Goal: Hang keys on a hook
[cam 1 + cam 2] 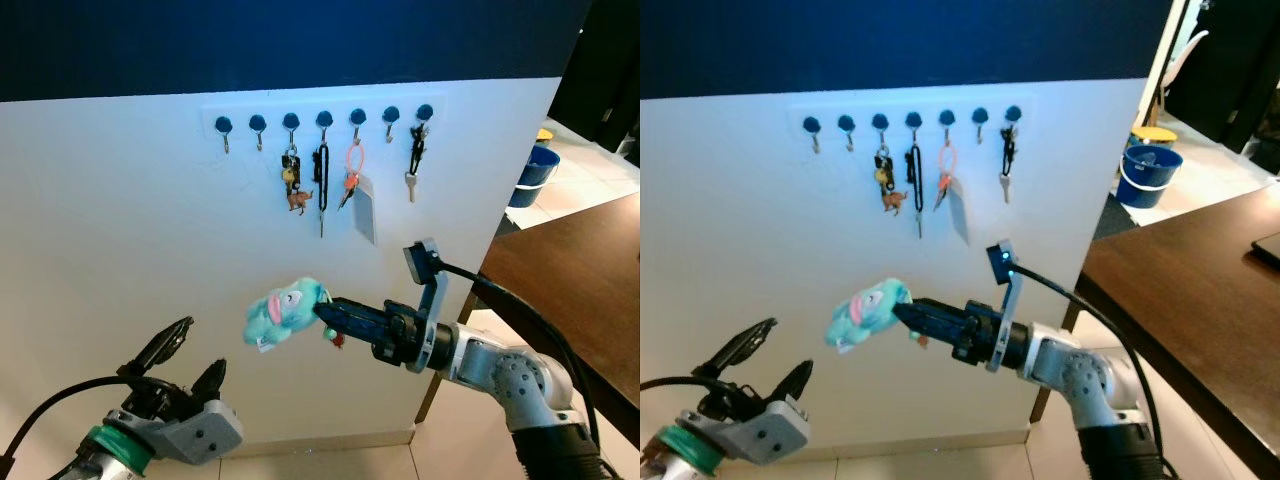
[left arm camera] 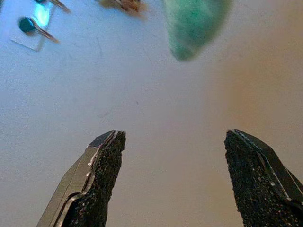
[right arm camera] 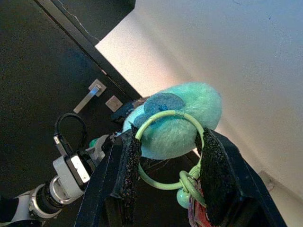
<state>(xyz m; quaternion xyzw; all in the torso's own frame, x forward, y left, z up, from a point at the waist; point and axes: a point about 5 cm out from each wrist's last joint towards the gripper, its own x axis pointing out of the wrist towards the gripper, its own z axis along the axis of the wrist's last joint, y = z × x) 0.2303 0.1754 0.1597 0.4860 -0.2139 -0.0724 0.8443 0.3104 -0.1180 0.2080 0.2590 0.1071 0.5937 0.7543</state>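
A teal plush keychain (image 1: 285,311) with a green ring (image 3: 163,156) and small red pieces hangs in front of the white wall. My right gripper (image 1: 326,312) is shut on it, the ring caught between its black fingers (image 3: 124,175). It is well below a row of blue-capped hooks (image 1: 324,120). Several hooks carry keys (image 1: 291,180); the two leftmost hooks (image 1: 240,125) and one near the right end (image 1: 390,115) are bare. My left gripper (image 1: 200,348) is open at the lower left, below the plush, with nothing between its fingertips (image 2: 106,161).
A dark brown table (image 1: 570,270) juts in on the right, close to my right arm. Behind it a blue bucket (image 1: 535,175) stands on the tiled floor. The wall above the hooks is dark blue.
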